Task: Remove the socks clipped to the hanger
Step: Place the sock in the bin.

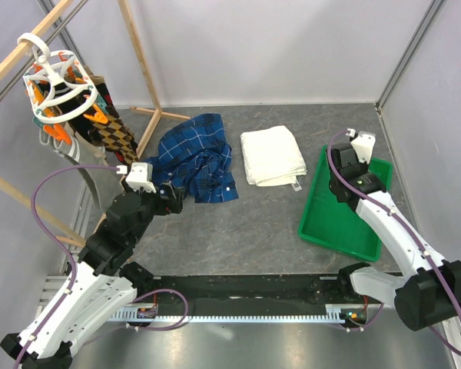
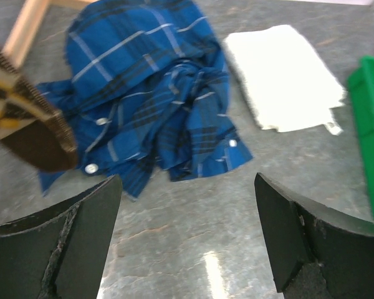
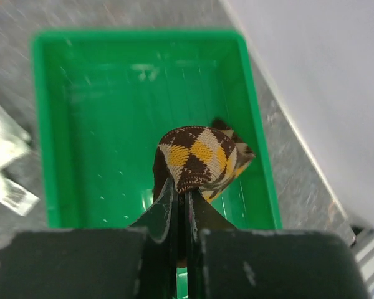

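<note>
The white round hanger (image 1: pixel 58 81) with orange clips hangs from the wooden rack at the upper left. Brown-and-tan argyle socks (image 1: pixel 107 132) dangle from it; one sock tip (image 2: pixel 31 134) shows at the left of the left wrist view. My left gripper (image 1: pixel 171 201) is open below and right of the hanger, over the bare table near the blue shirt, its fingers (image 2: pixel 81 243) wide apart with nothing between them. My right gripper (image 3: pixel 182 193) is shut on a brown, yellow and cream argyle sock (image 3: pixel 202 159), held above the green tray (image 3: pixel 87 124).
A crumpled blue plaid shirt (image 1: pixel 196 157) lies mid-table beside a folded white towel (image 1: pixel 273 156). The green tray (image 1: pixel 330 219) sits at the right by the wall. Wooden rack poles (image 1: pixel 142 73) stand at the left and back left.
</note>
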Controlling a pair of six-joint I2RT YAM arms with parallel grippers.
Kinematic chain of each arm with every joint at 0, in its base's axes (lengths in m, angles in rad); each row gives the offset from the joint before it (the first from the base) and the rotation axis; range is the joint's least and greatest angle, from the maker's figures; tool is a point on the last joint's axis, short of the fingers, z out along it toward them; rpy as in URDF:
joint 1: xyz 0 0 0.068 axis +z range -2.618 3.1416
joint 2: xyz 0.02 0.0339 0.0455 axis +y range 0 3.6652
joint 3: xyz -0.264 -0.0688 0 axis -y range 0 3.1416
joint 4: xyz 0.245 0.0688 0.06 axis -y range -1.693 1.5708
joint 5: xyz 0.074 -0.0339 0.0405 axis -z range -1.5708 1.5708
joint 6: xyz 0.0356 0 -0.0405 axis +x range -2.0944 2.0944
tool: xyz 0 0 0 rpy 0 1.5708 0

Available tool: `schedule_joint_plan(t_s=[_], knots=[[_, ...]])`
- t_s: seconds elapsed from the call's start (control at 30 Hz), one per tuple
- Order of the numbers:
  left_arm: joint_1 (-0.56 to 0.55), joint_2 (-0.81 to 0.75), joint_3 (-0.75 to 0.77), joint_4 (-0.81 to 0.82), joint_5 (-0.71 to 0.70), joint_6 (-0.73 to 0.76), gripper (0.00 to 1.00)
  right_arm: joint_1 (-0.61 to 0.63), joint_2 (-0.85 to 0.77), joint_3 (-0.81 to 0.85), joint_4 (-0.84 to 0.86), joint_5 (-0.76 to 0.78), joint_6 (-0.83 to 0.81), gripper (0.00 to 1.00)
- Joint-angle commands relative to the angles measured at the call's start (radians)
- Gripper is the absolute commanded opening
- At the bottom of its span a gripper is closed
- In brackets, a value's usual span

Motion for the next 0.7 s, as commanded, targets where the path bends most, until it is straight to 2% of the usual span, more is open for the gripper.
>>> schedule_joint_plan(t_s=[0.0, 0.07, 0.1, 0.2, 0.23, 0.4, 0.57, 0.67], knots=[[0.000, 0.016, 0.041, -0.030, -0.174, 0.006, 0.93, -0.050, 0.019, -0.041, 0.092, -0.052, 0.058, 0.13], [-0.002, 0.019, 0.053, -0.035, -0.240, 0.006, 0.93, -0.062, 0.026, -0.016, 0.080, -0.058, 0.059, 0.21], [0.000, 0.020, 0.055, -0.035, -0.256, 0.010, 0.93, -0.065, 0.020, -0.009, 0.080, -0.061, 0.055, 0.31], [0.000, 0.040, 0.075, -0.035, -0.290, 0.052, 0.93, -0.076, -0.005, 0.011, 0.108, -0.089, 0.023, 0.50], [0.000, 0.046, 0.090, -0.036, -0.326, 0.059, 0.93, -0.078, -0.005, 0.025, 0.111, -0.103, 0.013, 0.52], [0.000, 0.106, 0.118, -0.012, -0.460, 0.094, 0.93, -0.079, -0.013, 0.050, 0.128, -0.173, 0.001, 0.56], [0.000, 0.163, 0.112, 0.126, -0.586, 0.189, 0.93, -0.076, -0.023, 0.110, 0.164, -0.450, 0.015, 0.59], [0.001, 0.204, 0.110, 0.206, -0.616, 0.280, 0.92, -0.065, -0.039, 0.088, 0.229, -0.541, 0.044, 0.60]])
